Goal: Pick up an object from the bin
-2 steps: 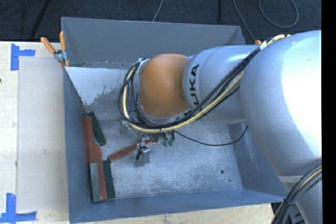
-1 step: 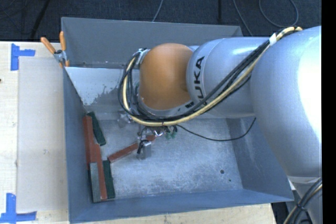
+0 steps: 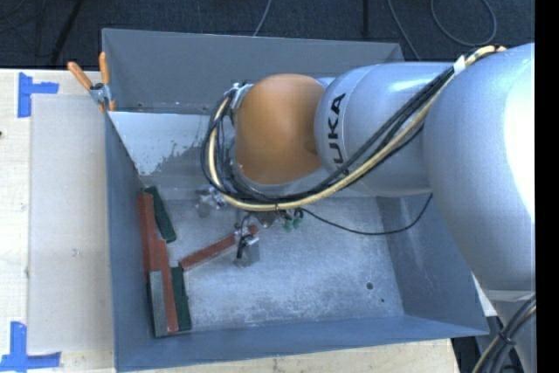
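Camera view, bin (image 3: 262, 74) contents, left to right. Left wall: long brown bar (image 3: 154, 258) with green pieces (image 3: 181, 297) beside it, untouched. Centre floor: short brown strip (image 3: 206, 255), lying flat, its right end at my gripper (image 3: 247, 247). Gripper: low over the floor at that end; open or clamped, I cannot tell. Status, as I judge it: nothing lifted yet; secure grasp and lift outstanding.
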Controlling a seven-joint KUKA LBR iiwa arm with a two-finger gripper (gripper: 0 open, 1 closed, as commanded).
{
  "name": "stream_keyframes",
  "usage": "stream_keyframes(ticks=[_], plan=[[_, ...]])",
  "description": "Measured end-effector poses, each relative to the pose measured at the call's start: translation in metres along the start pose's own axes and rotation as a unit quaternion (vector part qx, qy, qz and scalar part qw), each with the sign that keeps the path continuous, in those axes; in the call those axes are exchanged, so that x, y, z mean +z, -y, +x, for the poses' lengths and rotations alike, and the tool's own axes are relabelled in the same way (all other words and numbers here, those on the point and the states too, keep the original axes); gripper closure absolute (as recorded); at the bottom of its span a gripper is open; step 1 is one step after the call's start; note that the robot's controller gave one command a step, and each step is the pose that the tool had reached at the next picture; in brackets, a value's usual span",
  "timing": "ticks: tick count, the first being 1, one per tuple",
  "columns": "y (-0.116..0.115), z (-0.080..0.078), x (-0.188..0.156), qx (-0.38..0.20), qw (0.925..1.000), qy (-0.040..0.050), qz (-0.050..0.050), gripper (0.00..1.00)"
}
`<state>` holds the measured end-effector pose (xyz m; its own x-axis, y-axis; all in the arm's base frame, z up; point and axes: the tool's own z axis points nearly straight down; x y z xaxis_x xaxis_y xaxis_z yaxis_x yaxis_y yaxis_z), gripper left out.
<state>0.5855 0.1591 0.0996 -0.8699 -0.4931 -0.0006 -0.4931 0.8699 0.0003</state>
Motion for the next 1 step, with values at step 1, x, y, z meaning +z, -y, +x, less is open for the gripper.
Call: stream_keyframes(ticks=[1], plan=[[-0.0098,-0.0097,0.0311,-0.052,0.9987,-0.001,-0.001,0.0]])
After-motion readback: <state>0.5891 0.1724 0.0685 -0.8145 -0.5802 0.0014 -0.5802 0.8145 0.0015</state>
